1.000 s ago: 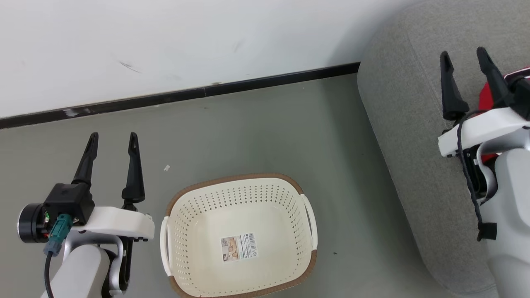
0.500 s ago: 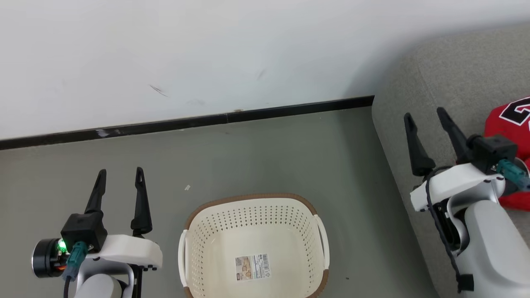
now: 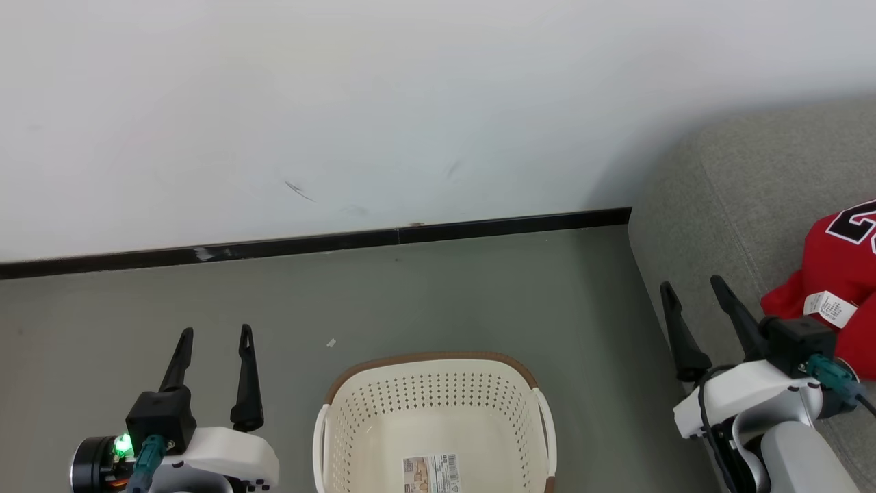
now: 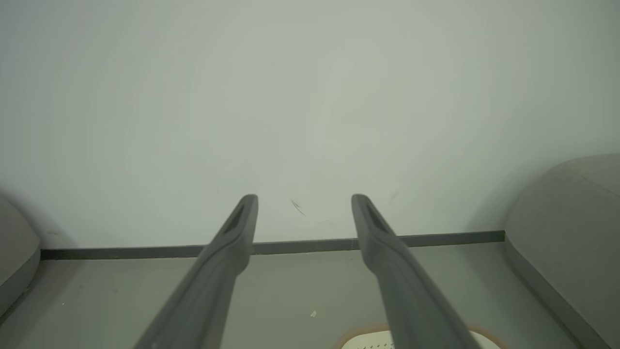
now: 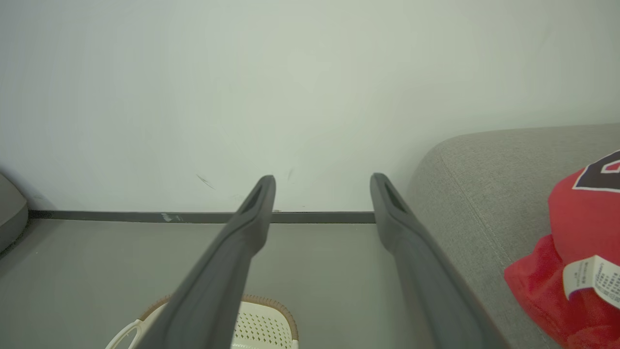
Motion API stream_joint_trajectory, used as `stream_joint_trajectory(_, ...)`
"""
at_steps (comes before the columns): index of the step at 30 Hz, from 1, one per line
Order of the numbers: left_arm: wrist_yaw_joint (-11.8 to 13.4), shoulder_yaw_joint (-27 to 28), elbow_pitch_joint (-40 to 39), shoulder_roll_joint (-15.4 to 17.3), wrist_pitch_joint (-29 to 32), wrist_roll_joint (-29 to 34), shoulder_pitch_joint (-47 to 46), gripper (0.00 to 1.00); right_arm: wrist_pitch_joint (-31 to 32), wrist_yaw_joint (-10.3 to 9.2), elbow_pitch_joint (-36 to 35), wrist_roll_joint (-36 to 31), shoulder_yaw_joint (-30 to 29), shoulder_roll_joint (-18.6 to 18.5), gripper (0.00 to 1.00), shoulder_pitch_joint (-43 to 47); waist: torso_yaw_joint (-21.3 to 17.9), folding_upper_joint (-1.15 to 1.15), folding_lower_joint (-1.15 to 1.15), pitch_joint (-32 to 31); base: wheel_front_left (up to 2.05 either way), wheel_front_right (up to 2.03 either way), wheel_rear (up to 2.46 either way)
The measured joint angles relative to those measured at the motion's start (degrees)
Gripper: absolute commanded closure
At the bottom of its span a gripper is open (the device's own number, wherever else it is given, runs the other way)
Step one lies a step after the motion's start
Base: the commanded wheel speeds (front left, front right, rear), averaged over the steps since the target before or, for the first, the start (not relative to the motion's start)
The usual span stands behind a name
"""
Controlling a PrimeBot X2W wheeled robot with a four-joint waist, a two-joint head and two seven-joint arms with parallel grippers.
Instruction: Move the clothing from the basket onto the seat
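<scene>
On the seat [image 3: 718,192], at the right, lies the red clothing [image 3: 838,267], just beside the right gripper [image 3: 689,282], whose fingers stand spread apart. Left of the seat, the basket [image 3: 431,390] sits on the floor [image 3: 479,287]. The left gripper [image 3: 215,331] hangs beside it, fingers likewise spread.
</scene>
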Motion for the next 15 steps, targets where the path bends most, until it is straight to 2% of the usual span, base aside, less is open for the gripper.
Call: stream_joint_trajectory(15,-0.41,-0.82,1.88,-0.09,0.0,1.63,1.73,0.0,0.1,0.0,-3.09,-0.03,0.13,0.55,0.0,6.43,0.42,0.0,0.0,-3.75,0.0,0.0,0.0)
